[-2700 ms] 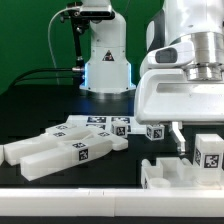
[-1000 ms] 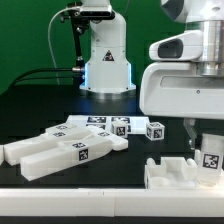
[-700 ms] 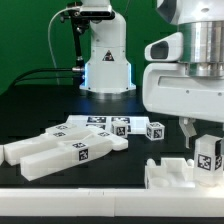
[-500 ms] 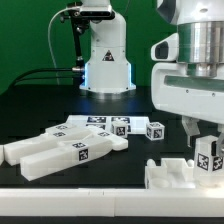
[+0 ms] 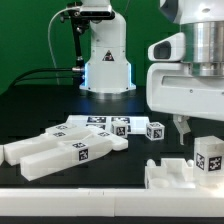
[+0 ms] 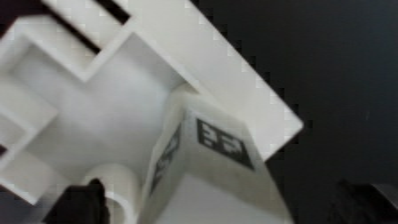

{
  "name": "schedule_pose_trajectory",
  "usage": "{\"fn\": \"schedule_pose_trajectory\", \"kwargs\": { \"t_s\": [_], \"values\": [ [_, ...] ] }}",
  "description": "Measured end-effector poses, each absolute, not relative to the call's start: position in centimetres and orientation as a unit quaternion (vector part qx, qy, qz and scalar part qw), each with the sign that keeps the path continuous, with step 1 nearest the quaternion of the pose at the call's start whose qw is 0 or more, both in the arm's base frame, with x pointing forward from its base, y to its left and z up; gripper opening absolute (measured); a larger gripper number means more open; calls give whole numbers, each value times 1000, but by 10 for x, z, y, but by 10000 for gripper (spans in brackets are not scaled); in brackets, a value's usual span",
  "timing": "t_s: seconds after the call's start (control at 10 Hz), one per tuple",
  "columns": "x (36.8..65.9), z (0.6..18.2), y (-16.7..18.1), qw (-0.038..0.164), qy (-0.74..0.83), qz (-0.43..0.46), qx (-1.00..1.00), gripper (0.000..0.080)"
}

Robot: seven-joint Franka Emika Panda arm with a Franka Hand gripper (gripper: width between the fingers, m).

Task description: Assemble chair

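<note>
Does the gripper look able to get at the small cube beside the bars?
Probably yes: the gripper hangs open and empty, and the cube stands close by on its own with nothing over it.

Green backdrop [image 5: 30, 35] behind blk tabletop [image 5: 25, 120], evenly lit.

Robotics lab, green backdrop [image 5: 30, 35], black table [image 5: 40, 105], tagged white parts [image 5: 75, 142]

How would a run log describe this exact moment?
gripper: open, over block | block: upright, by slotted part | other parts: loose, exterior view's left
</note>
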State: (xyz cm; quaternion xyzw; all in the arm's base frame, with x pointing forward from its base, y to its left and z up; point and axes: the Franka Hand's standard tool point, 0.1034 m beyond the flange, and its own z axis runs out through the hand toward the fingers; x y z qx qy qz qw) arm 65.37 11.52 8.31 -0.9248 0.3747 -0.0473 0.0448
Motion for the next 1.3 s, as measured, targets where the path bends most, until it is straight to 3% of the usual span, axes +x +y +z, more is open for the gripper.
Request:
{"fn": "schedule_pose_trajectory", "kwargs": {
  "t_s": [0.1, 0.7, 0.8, 0.9, 1.0, 1.1, 1.3],
  "values": [
    [650, 80, 115, 38, 304, -33, -951, 641],
    [652, 80, 116, 16, 63, -49, -997, 649],
    [652, 80, 115, 16, 70, -49, -996, 532],
    [652, 80, 115, 16, 78, -49, -996, 532],
    [652, 80, 116, 19, 120, -48, -991, 342],
    [652, 80, 116, 21, 156, -47, -986, 284],
    [652, 80, 116, 24, 252, -46, -966, 284]
  ]
}}
